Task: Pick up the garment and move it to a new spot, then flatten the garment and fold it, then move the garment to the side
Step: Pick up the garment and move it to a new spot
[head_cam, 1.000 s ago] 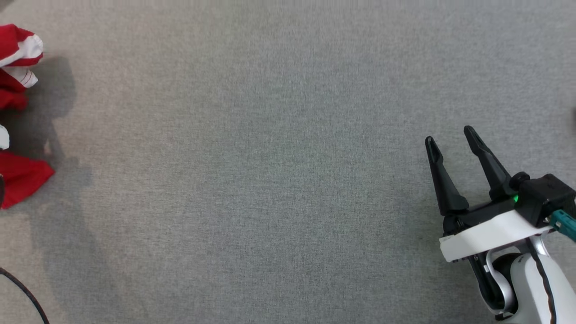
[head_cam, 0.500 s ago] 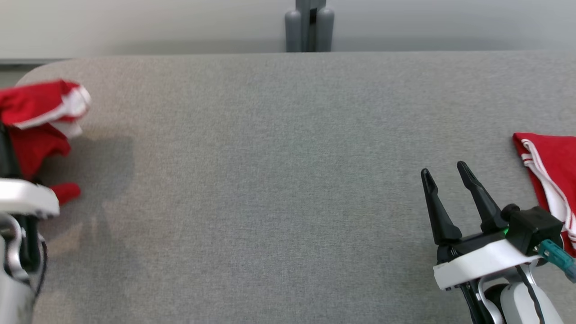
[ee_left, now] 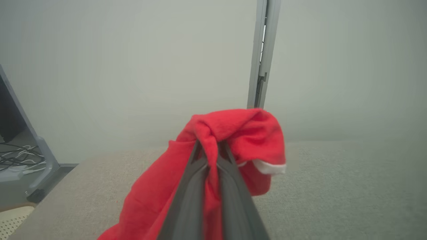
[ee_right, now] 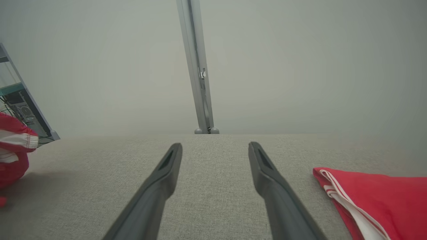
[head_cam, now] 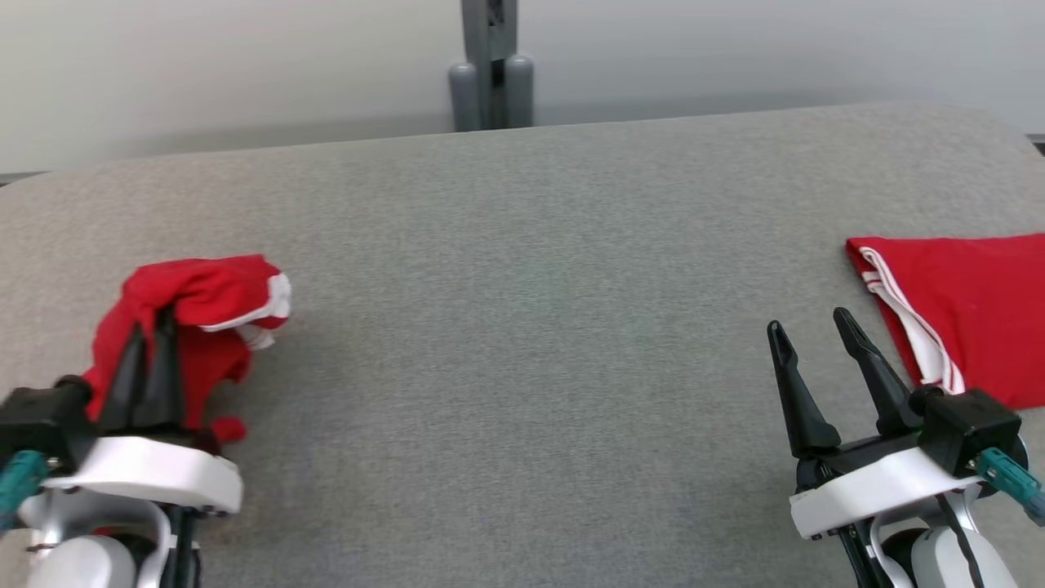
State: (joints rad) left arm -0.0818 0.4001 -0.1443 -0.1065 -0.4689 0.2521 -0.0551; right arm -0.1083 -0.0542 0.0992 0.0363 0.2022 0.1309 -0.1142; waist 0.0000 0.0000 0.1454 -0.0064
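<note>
The garment [head_cam: 196, 294] is a bunched red cloth with white trim, hanging over the left part of the grey table [head_cam: 522, 286]. My left gripper [head_cam: 151, 328] is shut on it, its dark fingers pinching a fold near the top of the bunch. In the left wrist view the garment [ee_left: 233, 130] drapes around the closed left gripper [ee_left: 208, 146] and trails down to the left. My right gripper [head_cam: 808, 322] hovers open at the lower right with nothing between its fingers. In the right wrist view the right gripper [ee_right: 215, 146] points across bare table, and the garment [ee_right: 13, 156] shows at the far left edge.
A second red cloth with white stripes [head_cam: 971, 310] lies flat at the table's right, just right of my right gripper; it is also in the right wrist view [ee_right: 383, 196]. A grey post [head_cam: 490, 73] stands behind the far edge. The table's corners are rounded.
The head camera has tilted up and turned, bringing the far edge and wall into view. My left gripper with the garment now shows fully at the lower left. The right gripper stays open.
</note>
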